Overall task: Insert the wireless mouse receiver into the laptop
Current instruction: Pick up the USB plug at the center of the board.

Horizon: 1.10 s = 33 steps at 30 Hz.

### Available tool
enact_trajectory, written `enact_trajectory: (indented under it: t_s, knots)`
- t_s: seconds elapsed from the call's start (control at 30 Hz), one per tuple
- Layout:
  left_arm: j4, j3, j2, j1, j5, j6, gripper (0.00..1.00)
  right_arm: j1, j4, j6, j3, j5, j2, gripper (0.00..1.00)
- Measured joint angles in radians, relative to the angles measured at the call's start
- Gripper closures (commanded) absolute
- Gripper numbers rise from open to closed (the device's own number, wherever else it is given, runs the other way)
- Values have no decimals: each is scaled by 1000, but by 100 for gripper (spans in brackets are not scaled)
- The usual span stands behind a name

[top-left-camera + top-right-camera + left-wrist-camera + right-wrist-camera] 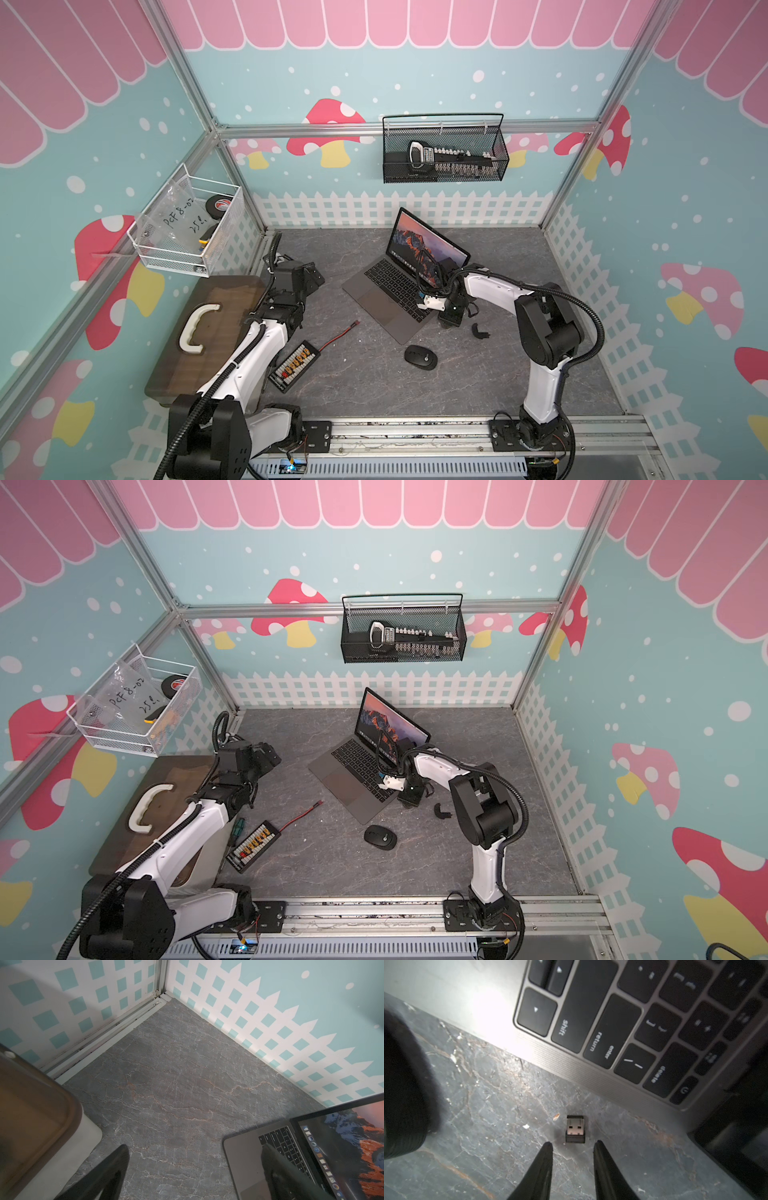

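Right wrist view: the wireless mouse receiver [575, 1129] lies flat on the grey marbled bench [483, 1122], just beside the right-hand edge of the laptop [483, 1001] and level with its return and delete keys. The right jaws stand parted, their fingertips [546, 1157] reaching to either side of the receiver's near end without visibly touching it. This reads as the straddle that comes before a pinch, so nothing is grasped yet. The low, steep approach probably suits so flat a piece, which gives only its two narrow flanks to grip. The receiver is tiny, about the size of a single key. It has a short silver metal plug with two small square holes on its upper face and a stubby black plastic cap at the end nearer the fingertips. The plug end appears to point toward the laptop's side. The port is not visible in any view. In both top views the right arm [494, 286] covers the spot, so the receiver cannot be seen there; the laptop sits open at mid-bench with its screen lit. The left jaws, fingers [108, 1169] spread wide and empty, hang above bare bench between the wooden case [31, 1115] and the laptop's left corner, apparently parked clear. The mouse [420, 356] rests well apart, nearer the front rail.
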<state>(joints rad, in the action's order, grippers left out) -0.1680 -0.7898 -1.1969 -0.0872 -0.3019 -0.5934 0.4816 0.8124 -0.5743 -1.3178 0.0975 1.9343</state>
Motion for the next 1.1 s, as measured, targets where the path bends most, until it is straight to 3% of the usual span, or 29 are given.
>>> enact_trajectory:
  t_s: [0.5,0.73,0.9,1.1]
  knots:
    - [2,-11,-61,0,42,-21,0,12,-79,40,60,-19,-22,77]
    - [50,-11,-113,0,119,-35,1,12,-97,62,82,-7,-36,83]
    - [91,-42,-244,0,226,-77,1,12,-142,94,125,-10,-69,84]
    - [119,-183,-441,-25,333,-135,1,4,-196,145,189,-6,-117,85]
